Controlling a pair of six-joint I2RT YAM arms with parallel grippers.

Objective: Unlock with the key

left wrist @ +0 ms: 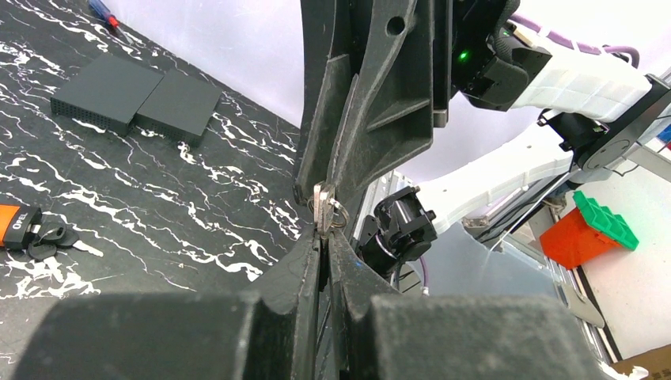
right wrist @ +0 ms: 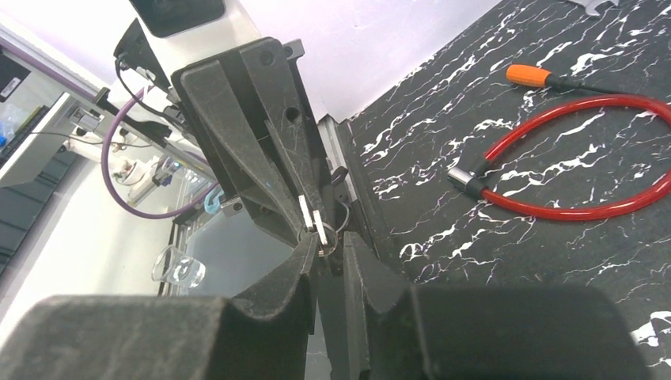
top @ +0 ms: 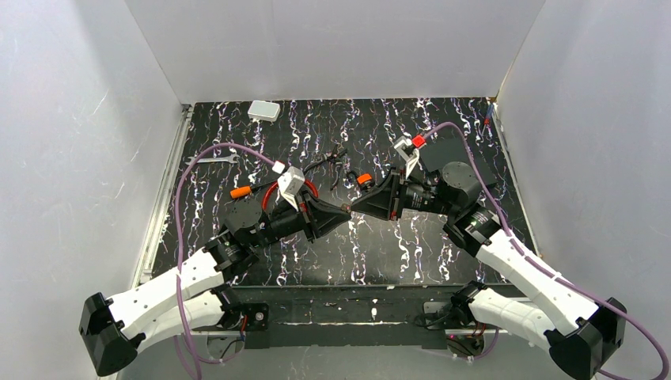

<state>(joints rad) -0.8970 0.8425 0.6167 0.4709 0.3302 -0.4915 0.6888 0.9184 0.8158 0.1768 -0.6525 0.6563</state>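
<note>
The step in hand looks like a mid-air handover or regrasp. The key (left wrist: 323,207) sits above the table (top: 443,245), caught between the two meeting fingertips. The left gripper (left wrist: 320,247) has its jaws pinching one end. The right gripper (right wrist: 328,257) shows a narrow gap, and I cannot tell whether it grips. Next, I judge, one arm needs a firm hold with the blade free, then must carry it to the red cable lock (right wrist: 570,212) (no keyhole shows). The table is black with white marbling, boxed in by plain white walls.
</note>
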